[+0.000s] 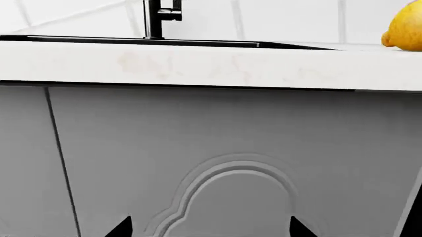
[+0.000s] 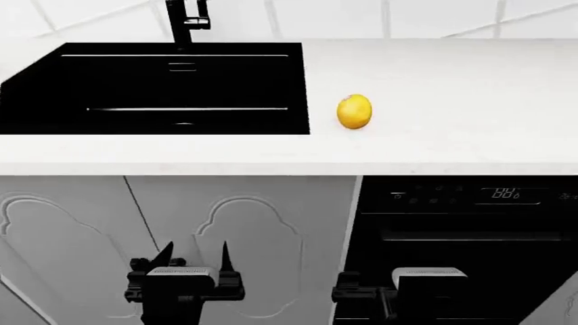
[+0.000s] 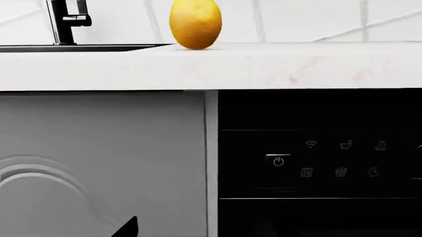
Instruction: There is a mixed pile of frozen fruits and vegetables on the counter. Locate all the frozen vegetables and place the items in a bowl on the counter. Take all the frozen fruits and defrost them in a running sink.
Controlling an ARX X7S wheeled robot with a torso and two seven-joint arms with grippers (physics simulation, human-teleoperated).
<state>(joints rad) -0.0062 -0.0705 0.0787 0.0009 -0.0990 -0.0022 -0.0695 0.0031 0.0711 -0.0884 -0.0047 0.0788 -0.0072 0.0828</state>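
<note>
Head view: lemon (image 2: 354, 111) on desk (image 2: 451, 95) just beside sink (image 2: 153, 88); left claw (image 2: 192, 256) low, spread wide, holding nothing; right claw (image 2: 361, 296) perhaps closed, cannot tell.

White tiled wall (image 2: 434, 17) ahead of me, thin grey grout lines, some running diagonal. Below worktop edge: grey cabinet doors (image 2: 262, 230) with raised arched moulding, narrow dark seam between 2 of them. To their right, black built-in appliance (image 2: 470, 230): row of small white icons, digital display, horizontal handle bar. Lighting flat, even, no hard shadows.
</note>
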